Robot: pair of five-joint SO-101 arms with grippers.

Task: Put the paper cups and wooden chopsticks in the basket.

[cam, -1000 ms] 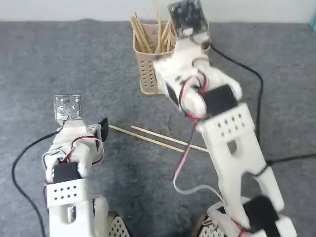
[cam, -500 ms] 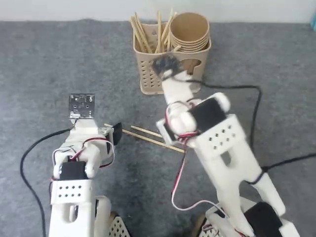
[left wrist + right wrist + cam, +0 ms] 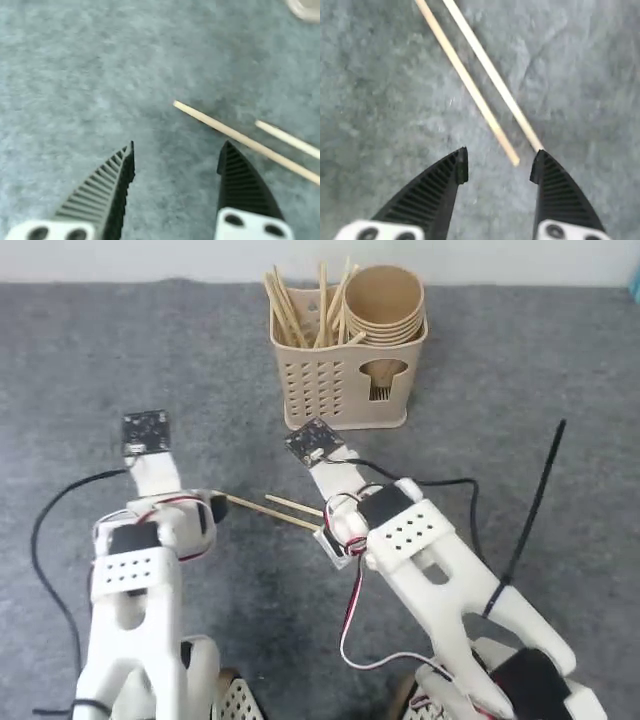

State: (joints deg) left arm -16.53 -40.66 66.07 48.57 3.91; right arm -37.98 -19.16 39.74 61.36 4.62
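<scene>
While both white arms bend low over the grey, carpet-covered bench (image 3: pixel 90 360), each aims its black serrated fingers down at the same two loose pale wooden chopsticks (image 3: pixel 265 511). In the high view, the left arm (image 3: pixel 135 565) stands folded with its wrist turned towards the pair's end on its own side. The right arm (image 3: pixel 425 545) leans in from the other side, its wrist over the opposite ends.

The left arm's fingers (image 3: pixel 107 187) are spread wide and hold nothing. The blunt tip of one stick lies on the bench just ahead of the gap, with the second stick's tip farther off. The right arm's fingers (image 3: pixel 432 192) are likewise wide apart and empty. Both sticks end just before their gap, one of them close to a fingertip. The sticks are thin, straight and nearly parallel, lying flat.

Beyond them the beige perforated plastic basket (image 3: pixel 340 390) stands upright. It holds a bundle of wooden chopsticks (image 3: pixel 300 310) with a nested stack of brown paper cups (image 3: pixel 385 295) beside them.
</scene>
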